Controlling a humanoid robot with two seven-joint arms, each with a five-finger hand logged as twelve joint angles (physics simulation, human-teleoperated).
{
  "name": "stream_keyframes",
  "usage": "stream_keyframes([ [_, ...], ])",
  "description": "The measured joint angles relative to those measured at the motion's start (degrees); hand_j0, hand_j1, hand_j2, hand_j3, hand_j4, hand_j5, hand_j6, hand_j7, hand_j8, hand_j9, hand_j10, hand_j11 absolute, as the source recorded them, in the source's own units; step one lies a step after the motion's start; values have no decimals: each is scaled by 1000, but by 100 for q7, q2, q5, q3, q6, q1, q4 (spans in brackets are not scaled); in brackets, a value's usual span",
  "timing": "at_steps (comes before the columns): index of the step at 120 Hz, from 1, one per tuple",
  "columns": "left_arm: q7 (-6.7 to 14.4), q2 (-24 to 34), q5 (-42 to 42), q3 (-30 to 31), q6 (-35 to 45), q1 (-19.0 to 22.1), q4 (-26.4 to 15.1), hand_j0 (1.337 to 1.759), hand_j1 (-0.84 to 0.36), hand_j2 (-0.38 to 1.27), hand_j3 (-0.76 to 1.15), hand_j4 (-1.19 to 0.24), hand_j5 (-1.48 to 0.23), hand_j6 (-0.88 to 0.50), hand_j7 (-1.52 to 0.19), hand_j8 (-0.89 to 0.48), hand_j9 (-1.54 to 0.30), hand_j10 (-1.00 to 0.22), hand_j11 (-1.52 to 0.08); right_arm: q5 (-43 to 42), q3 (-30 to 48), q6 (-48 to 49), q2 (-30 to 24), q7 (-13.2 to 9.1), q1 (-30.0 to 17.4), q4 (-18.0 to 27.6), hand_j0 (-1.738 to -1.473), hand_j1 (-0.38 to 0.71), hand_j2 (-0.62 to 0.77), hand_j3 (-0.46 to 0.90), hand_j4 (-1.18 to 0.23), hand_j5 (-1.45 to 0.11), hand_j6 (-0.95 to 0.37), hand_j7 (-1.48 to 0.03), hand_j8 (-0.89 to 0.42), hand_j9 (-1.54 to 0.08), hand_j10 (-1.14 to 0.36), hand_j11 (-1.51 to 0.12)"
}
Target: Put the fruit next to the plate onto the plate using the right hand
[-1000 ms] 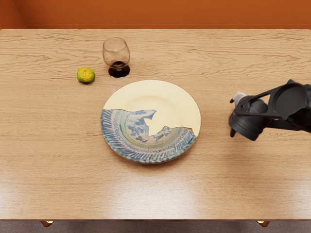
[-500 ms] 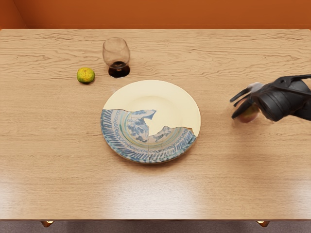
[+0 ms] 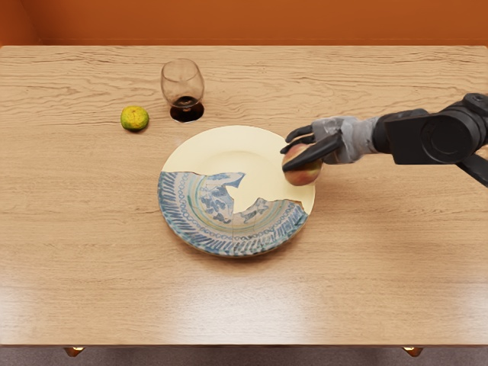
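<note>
A reddish-yellow fruit (image 3: 302, 172) sits in my right hand (image 3: 306, 151), whose dark fingers curl over its top. Hand and fruit are over the right rim of the plate (image 3: 229, 156), a cream plate with a blue patterned lower half. I cannot tell whether the fruit touches the plate. The right arm reaches in from the right edge. The left arm is out of view.
A wine glass (image 3: 182, 90) with a dark residue stands behind the plate to the left. A small green-yellow citrus fruit (image 3: 134, 117) lies left of the glass. The wooden table's front edge (image 3: 244, 345) runs along the bottom.
The right hand closed on the fruit at the right side of the table and carried it left, from well right of the plate to over the plate's right rim.
</note>
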Motion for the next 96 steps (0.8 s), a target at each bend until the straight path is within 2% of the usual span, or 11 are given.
stream_keyframes([
  [11, 0, 0, 0, 0, 0, 0, 0, 1658, 339, 1, 0, -8, -10, -8, -10, -8, -10, -8, -10, -29, 15, 15, 243, 5, -1, -113, -1640, 288, 20, 1, -827, -1215, -502, -1128, -112, -1181, -125, -1221],
  [23, 0, 0, 0, 0, 0, 0, 0, 1658, 339, 1, 0, -8, -10, -8, -10, -8, -10, -8, -10, -101, 8, 29, 518, 1, 24, -260, -1640, 309, 95, 0, -831, -1214, -636, -1131, -157, -1189, -130, -1210],
  [41, 0, 0, 0, 0, 0, 0, 0, 1658, 339, 1, 0, -8, -10, -8, -10, -8, -10, -8, -10, -136, -9, 45, 649, -4, 44, -335, -1635, 286, -71, 0, -828, -1221, -752, -1130, -239, -1207, -167, -1207],
  [43, 0, 0, 0, 0, 0, 0, 0, 1658, 339, 1, 0, -8, -10, -8, -10, -8, -10, -8, -10, -138, 0, 34, 663, -4, 43, -341, -1635, 275, -76, 0, -790, -1172, -723, -1082, -240, -1157, -171, -1156],
  [52, 0, 0, 0, 0, 0, 0, 0, 1658, 339, 1, 0, -8, -11, -8, -11, -8, -11, -8, -11, -154, 27, -28, 741, 2, 39, -357, -1642, 92, -54, 0, -554, -821, -508, -758, -173, -810, -125, -810],
  [61, 0, 0, 0, 0, 0, 0, 0, 1658, 339, 1, 0, -8, -11, -8, -11, -8, -11, -8, -11, -155, 62, -33, 732, 5, 42, -335, -1647, -35, -39, 0, -391, -578, -359, -535, -127, -571, -94, -570],
  [66, 0, 0, 0, 1, 0, 0, 0, 1658, 339, 1, 0, -8, -11, -8, -11, -8, -11, -8, -11, -145, 179, 77, 553, 6, 40, -198, -1649, -88, -32, 0, -323, -477, -297, -442, -108, -471, -81, -471],
  [76, 0, 0, 0, 1, 0, 0, 0, 1658, 339, 1, 0, -8, -11, -8, -11, -8, -11, -8, -11, -6, 614, 780, -267, 7, -153, 88, -1652, -166, -23, 0, -223, -328, -206, -304, -80, -324, -62, -323],
  [87, 0, 0, 0, 2, 0, 0, 0, 1658, 339, 1, 0, -8, -11, -8, -11, -8, -11, -8, -11, 246, 1003, 1705, -1216, 7, -479, 225, -1654, -222, -16, 0, -151, -220, -139, -205, -59, -218, -48, -217],
  [96, 0, 0, 0, 4, -2, 0, 0, 1658, 339, 1, 0, -8, -11, -8, -11, -8, -11, -8, -11, 369, 1146, 2153, -1663, 8, -667, 273, -1655, -252, -13, 0, -111, -162, -103, -152, -48, -160, -40, -160],
])
